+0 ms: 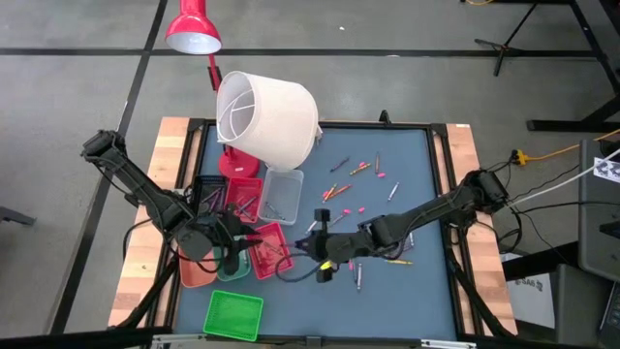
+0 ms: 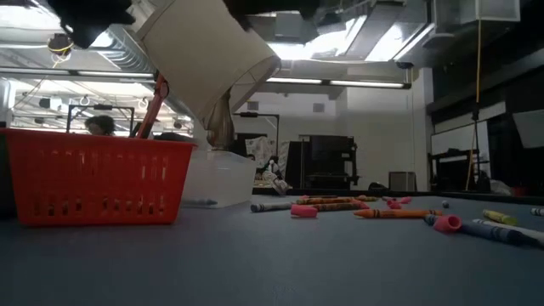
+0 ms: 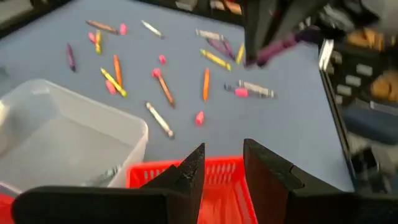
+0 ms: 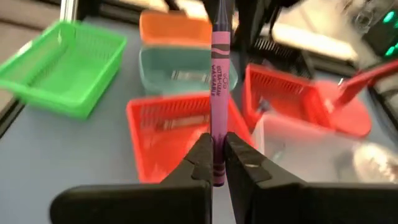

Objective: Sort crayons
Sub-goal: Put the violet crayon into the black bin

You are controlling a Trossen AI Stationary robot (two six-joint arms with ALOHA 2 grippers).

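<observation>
A purple crayon (image 4: pixel 219 68) sticks out lengthwise from the fingers of the right gripper (image 4: pixel 217 163), pinched near one end and carried above the table just beside the red tray (image 4: pixel 180 134), with the teal tray (image 4: pixel 180 78), orange tray (image 4: pixel 171 28) and green tray (image 4: pixel 59 65) beyond. Most other crayons (image 1: pixel 360 170) lie scattered over the blue mat (image 1: pixel 417 184). The grip is near one end of the stick, so it could pivot or slip out before reaching a tray, or drop into the wrong one, judging by how closely the trays sit together. The left gripper (image 3: pixel 222 163) hangs above the same red tray (image 3: pixel 217 183) beside the clear tray (image 3: pixel 65 134), jaws parted and holding nothing, close enough to crowd the right arm's path
</observation>
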